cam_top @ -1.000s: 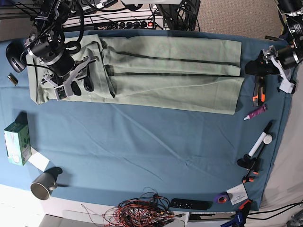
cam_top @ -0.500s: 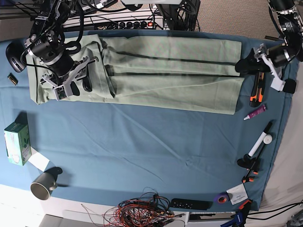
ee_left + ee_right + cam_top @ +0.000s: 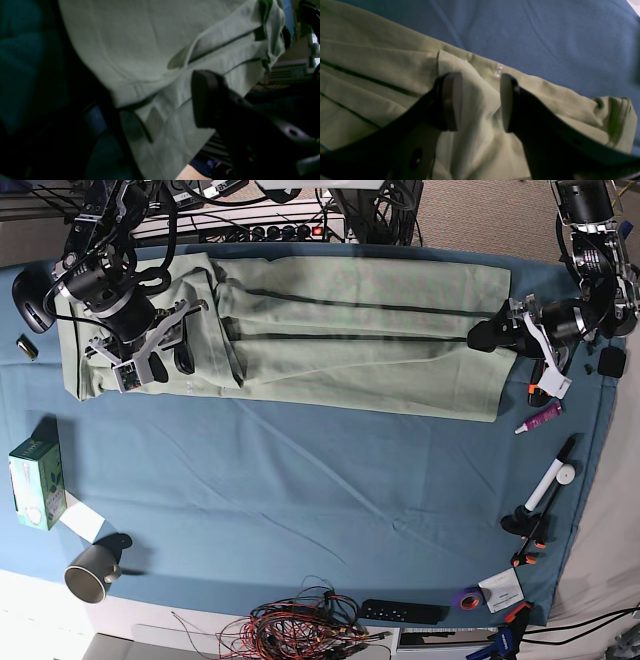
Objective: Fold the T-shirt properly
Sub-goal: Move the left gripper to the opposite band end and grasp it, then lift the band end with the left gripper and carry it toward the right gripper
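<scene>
While the T-shirt (image 3: 340,335) lies folded into a long band across the table cloth (image 3: 300,500), running from nine o'clock to three o'clock along the far side, both arms sit at its ends. At ten o'clock the right gripper (image 3: 165,358) hovers well above the bunched cloth, its jaws apart with nothing between the pads (image 3: 451,100). At three o'clock the left gripper (image 3: 500,345) stands spread wide at the shirt's short edge, one finger (image 3: 207,100) over the hem, holding nothing.
</scene>
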